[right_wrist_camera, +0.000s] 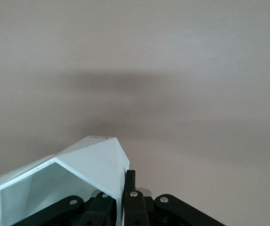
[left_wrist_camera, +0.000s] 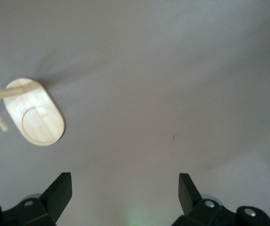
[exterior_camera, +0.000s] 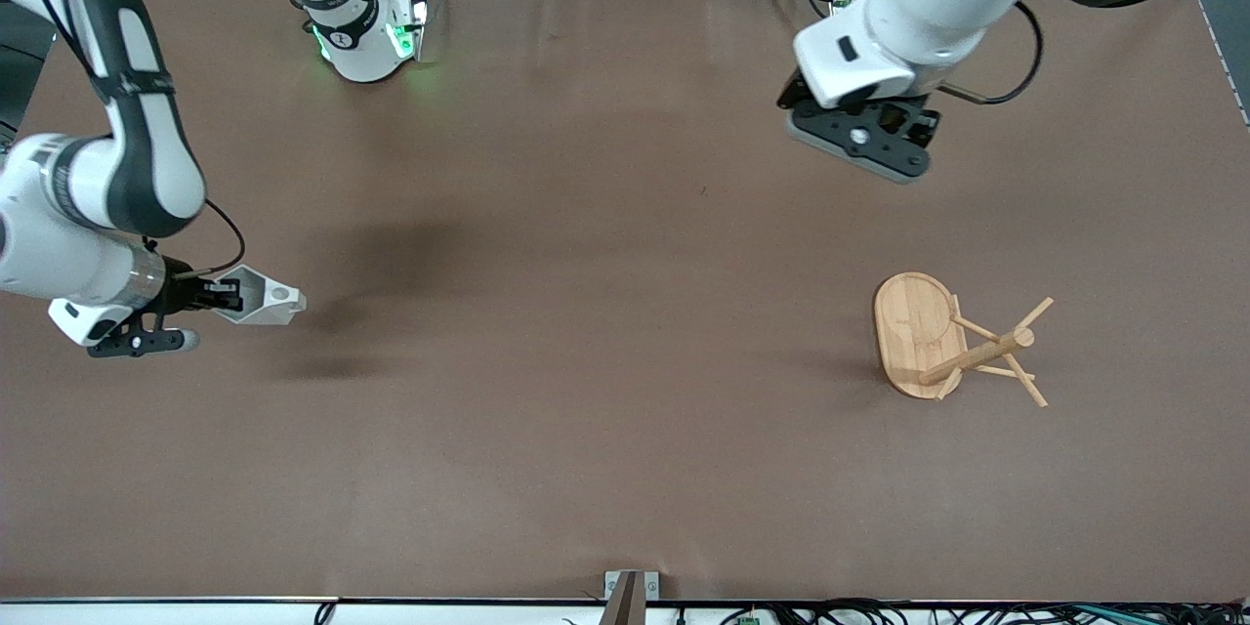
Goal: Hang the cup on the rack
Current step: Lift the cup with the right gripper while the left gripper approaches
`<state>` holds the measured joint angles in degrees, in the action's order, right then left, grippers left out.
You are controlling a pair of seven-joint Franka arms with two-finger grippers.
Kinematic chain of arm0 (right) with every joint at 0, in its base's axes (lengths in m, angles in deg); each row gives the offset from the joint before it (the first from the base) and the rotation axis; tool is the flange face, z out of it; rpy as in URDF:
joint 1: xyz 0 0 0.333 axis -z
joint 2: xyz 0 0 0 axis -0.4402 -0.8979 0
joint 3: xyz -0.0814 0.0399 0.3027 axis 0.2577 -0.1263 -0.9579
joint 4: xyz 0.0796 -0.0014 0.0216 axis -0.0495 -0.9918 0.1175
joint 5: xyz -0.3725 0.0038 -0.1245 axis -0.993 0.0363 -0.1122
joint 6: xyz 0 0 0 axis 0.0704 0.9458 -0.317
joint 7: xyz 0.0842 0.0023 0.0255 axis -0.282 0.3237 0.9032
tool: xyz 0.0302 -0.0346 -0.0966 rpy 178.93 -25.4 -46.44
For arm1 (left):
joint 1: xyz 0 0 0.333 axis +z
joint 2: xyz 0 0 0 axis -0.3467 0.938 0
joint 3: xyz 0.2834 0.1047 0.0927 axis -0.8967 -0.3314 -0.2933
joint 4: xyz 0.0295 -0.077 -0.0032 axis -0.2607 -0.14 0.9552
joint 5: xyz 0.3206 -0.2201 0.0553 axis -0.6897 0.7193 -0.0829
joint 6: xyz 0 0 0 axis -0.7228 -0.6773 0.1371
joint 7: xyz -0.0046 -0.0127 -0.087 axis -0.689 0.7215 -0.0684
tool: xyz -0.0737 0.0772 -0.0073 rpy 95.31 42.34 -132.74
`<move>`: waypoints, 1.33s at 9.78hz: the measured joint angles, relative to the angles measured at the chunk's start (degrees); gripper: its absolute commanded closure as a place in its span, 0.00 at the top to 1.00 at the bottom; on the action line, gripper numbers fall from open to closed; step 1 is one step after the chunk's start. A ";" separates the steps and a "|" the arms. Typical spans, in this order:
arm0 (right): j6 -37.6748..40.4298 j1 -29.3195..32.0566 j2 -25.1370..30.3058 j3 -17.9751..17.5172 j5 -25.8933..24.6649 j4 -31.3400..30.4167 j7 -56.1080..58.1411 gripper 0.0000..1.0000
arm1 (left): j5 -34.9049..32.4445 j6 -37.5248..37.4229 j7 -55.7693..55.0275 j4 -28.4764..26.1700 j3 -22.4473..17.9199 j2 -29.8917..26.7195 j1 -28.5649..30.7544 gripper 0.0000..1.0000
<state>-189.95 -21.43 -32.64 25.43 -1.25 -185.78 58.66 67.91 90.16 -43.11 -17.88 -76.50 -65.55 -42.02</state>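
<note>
The brown bench [exterior_camera: 586,312] fills nearly the whole front view, with both arms reaching in over it.

The rack [exterior_camera: 952,342] is the biggest loose thing on it: a pale wooden stand with an oval base, a round post and thin slanted pegs. It stands toward the left arm's end of the bench, nearer to the front camera than the spot under the left pincer [exterior_camera: 864,142]. In the left wrist view the rack [left_wrist_camera: 34,113] shows off to one side, well apart from the two dark fingers [left_wrist_camera: 59,193].

The left pincer hangs in the air over bare bench, its fingers spread wide with nothing between them (this arm waits).

The right pincer [exterior_camera: 220,296] is at the right arm's end of the bench, well apart from the rack. It is clamped on the wall of the cup [exterior_camera: 262,298], which lies tipped on its side, its mouth turned back toward the pincer.

The cup [right_wrist_camera: 69,183] is small, white and faceted; in the right wrist view one finger [right_wrist_camera: 129,186] presses its outer wall, the other lies inside the rim.
</note>
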 measured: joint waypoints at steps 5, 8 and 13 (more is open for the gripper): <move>9.42 -1.81 3.42 -8.44 26.78 1.47 -0.74 0.00 | 0.05 10.05 2.75 -0.01 0.14 2.43 -11.09 1.00; 5.99 -3.30 3.36 -15.04 40.69 -3.83 -0.78 0.00 | 3.10 19.61 3.10 -0.03 0.43 5.71 -14.05 1.00; 5.08 -3.65 3.38 -20.59 53.51 -6.90 2.07 0.00 | 6.32 26.25 5.27 -0.02 1.26 8.54 -17.16 1.00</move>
<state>-184.87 -25.08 -29.27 4.84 52.25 -192.68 60.73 74.23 116.41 -37.85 -17.89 -75.24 -57.01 -59.18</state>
